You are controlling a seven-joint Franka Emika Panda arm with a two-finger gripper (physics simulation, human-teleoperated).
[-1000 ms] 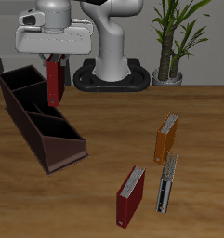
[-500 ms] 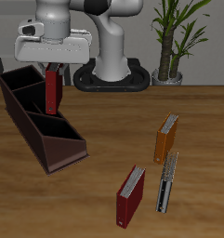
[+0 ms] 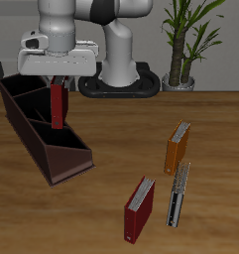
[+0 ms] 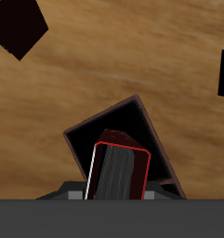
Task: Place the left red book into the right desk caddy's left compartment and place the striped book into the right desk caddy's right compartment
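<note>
The gripper (image 3: 58, 79) is clamped on the left red book (image 3: 58, 105), which hangs upright straight below it, its lower end still above the rim of the right desk caddy (image 3: 44, 129). From the outside camera the book's foot sits over the caddy's middle stretch, though that angle is too poor to say which section it is in. The wrist camera looks down the book's pale grey page edges (image 4: 118, 173) into one dark-walled section directly underneath, the book still above its rim.

Well away from the gripper, toward the table's front edge, the striped book (image 3: 179, 194) stands on the wooden table (image 3: 121, 129). Touching it or just beside it on the farther side is an orange book (image 3: 178, 147), and a darker red book (image 3: 139, 209) stands nearer the front edge.
</note>
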